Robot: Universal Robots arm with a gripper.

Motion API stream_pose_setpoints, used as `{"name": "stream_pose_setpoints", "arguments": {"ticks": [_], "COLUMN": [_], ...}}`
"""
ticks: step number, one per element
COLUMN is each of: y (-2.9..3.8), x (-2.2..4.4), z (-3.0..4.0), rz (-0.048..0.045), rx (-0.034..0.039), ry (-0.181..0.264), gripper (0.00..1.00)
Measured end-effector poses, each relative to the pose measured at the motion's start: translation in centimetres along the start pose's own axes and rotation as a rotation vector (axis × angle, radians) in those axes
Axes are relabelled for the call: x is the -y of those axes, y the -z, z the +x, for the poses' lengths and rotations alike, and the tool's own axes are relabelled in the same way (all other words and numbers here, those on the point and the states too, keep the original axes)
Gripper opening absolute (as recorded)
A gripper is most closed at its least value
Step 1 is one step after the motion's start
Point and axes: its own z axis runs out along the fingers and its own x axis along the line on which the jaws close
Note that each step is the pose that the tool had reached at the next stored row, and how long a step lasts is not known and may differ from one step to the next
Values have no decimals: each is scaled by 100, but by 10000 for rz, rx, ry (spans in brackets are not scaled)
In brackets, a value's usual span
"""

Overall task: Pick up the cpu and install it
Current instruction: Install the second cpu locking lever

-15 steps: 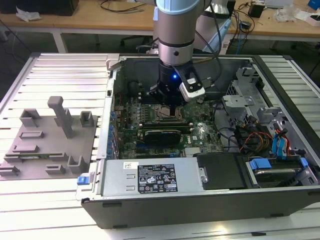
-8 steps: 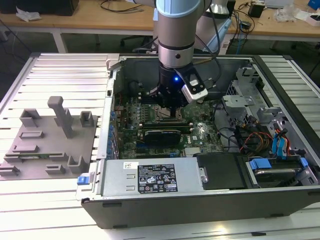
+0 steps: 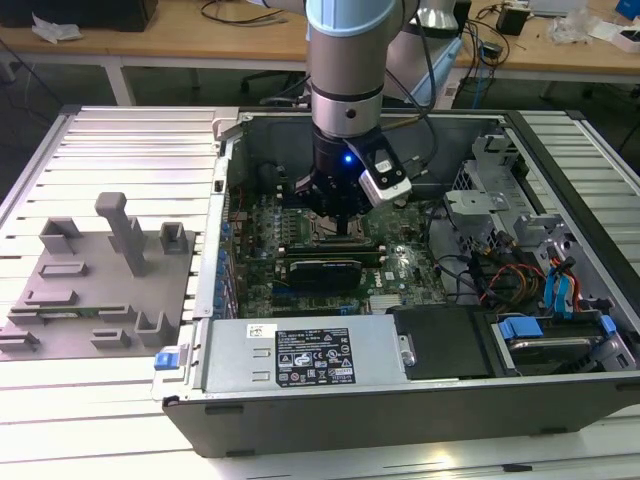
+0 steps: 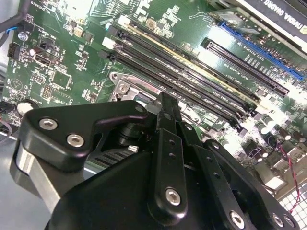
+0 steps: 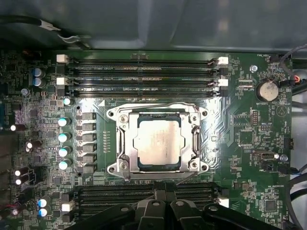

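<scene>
CPU (image 5: 158, 142) seated flat in the socket frame (image 5: 158, 143) on the green motherboard (image 5: 249, 143), silvery top face up, square to the frame, in the first wrist view. Gripper (image 5: 160, 211) is just beside the socket, over the lower bank of memory slots (image 5: 144, 194); its black finger linkages are drawn close together with nothing between them, so jaws read as narrow and empty. CPU lies just ahead of the jaws, apart from them. A second bank of memory slots (image 5: 144, 74) sits beyond the socket, on the far side from the jaws. In the exterior view the arm (image 3: 345, 60) reaches straight down into the open computer case (image 3: 400, 400), gripper (image 3: 335, 215) low over the board. Grey fixture blocks (image 3: 100, 270) stand on the ribbed desk (image 3: 110, 420), well apart from the jaws, outside the case.
</scene>
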Motion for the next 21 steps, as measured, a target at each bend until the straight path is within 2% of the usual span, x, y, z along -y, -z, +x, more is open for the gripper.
{"name": "stream_pose_setpoints", "arguments": {"ticks": [12, 21], "y": [-15, -36], "x": [-1, -1], "z": [12, 49], "rz": [-7, -40], "rx": [8, 18], "ry": [6, 498], "gripper": [11, 11]}}
